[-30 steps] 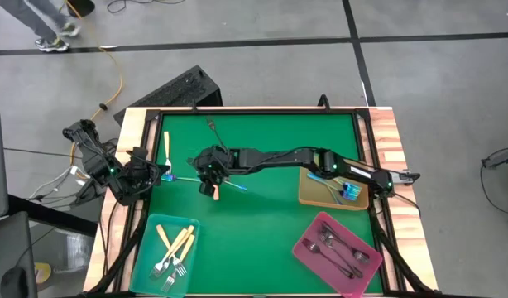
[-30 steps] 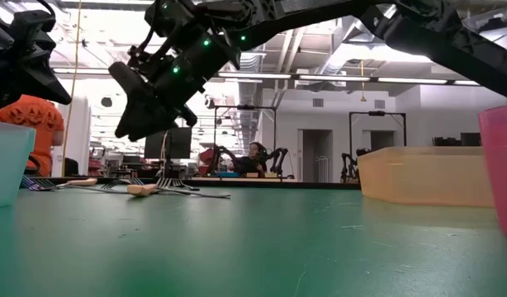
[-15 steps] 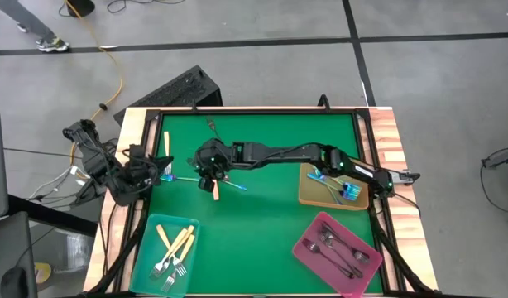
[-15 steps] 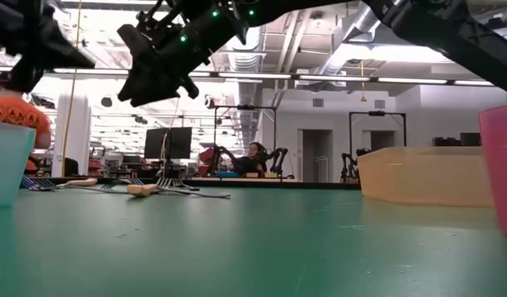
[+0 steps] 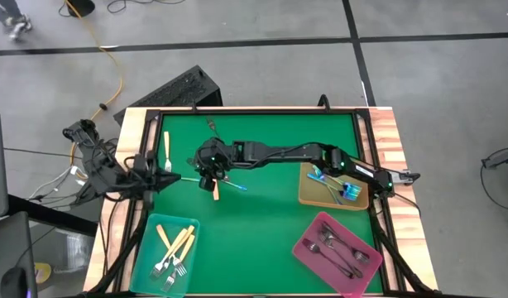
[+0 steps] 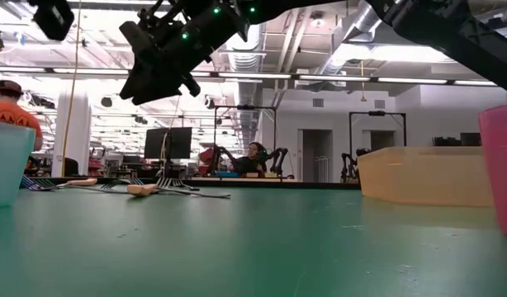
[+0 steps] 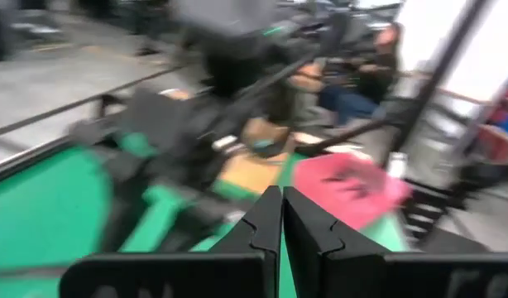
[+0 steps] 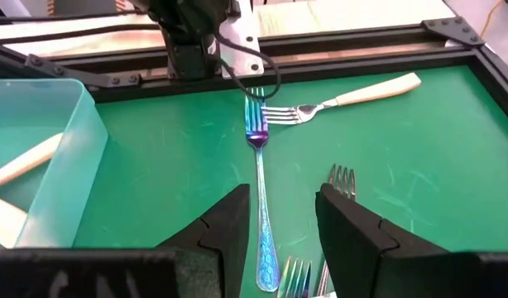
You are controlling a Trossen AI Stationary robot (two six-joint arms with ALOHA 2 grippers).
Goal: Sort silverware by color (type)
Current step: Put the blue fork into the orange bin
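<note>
While the right gripper (image 5: pixel 209 163) hangs open above the loose forks at mid-table, holding nothing, the left gripper (image 5: pixel 165 177) has risen and swung up to point inward, fingers clenched shut and empty. An iridescent fork (image 8: pixel 259 199) lies right under the right gripper, a cream-handled fork (image 8: pixel 345 99) just beyond it. Teal tray (image 5: pixel 157 226) sits at 7 o'clock, tan tray (image 5: pixel 306 197) at 3. Left is clear; I'd guess right picks next.

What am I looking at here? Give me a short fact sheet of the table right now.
Surface: green table mat
Teal plastic tray: cream-handled forks
Pink plastic tray: dark metal forks
Tan plastic tray: iridescent blue forks
Unsorted: iridescent blue-rainbow fork, cream-handled fork
Right gripper: jaws open, above loose forks
Left gripper: jaws shut, at left edge
</note>
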